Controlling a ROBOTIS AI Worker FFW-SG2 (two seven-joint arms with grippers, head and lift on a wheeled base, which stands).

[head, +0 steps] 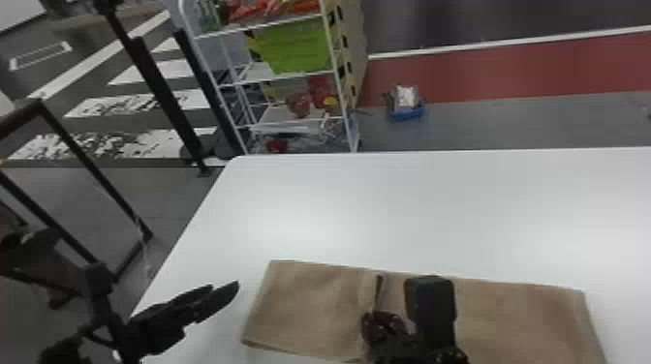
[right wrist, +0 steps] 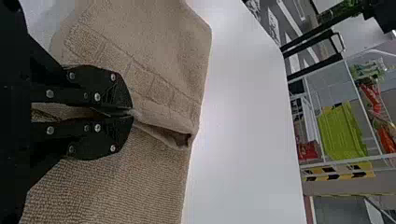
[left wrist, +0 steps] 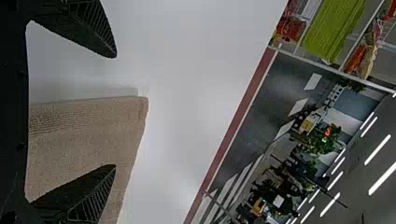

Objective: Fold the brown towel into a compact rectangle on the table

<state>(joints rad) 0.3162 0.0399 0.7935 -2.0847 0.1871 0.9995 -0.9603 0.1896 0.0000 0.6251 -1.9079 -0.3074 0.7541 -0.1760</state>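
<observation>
- White bench point(head: 411, 203), smooth and pale, with soft bright patches of light across its top and a rounded far-left corner.
- The brown towel point(head: 310, 300) lies across the near part of the bench, folded into a long strip; its left end is near the bench's left side.
- Right hand point(head: 431, 300) is over the middle of the towel, its fingers closed on a small pinch of cloth by the woven band point(right wrist: 154, 86). Just past the tips, the fold gapes a little at the towel's edge.
- Left hand point(head: 225, 292) is open and empty, off the towel's left end, fingers spread well apart.
- Beyond the bench stands a white wire rack point(head: 283, 76) with a bright green bin point(head: 295, 46) and red and orange goods on its shelves.
- Right of the rack, a blue tray point(head: 407, 113) with something pale in it sits on the grey floor point(head: 508, 123), near a wide red band point(head: 484, 72).
- Over on the left, there are dark metal frames point(head: 92, 159) and white floor stripes point(head: 145, 104).
- Farther off, a leafy plant point(left wrist: 324, 140) and long ceiling lights point(left wrist: 379, 178).
</observation>
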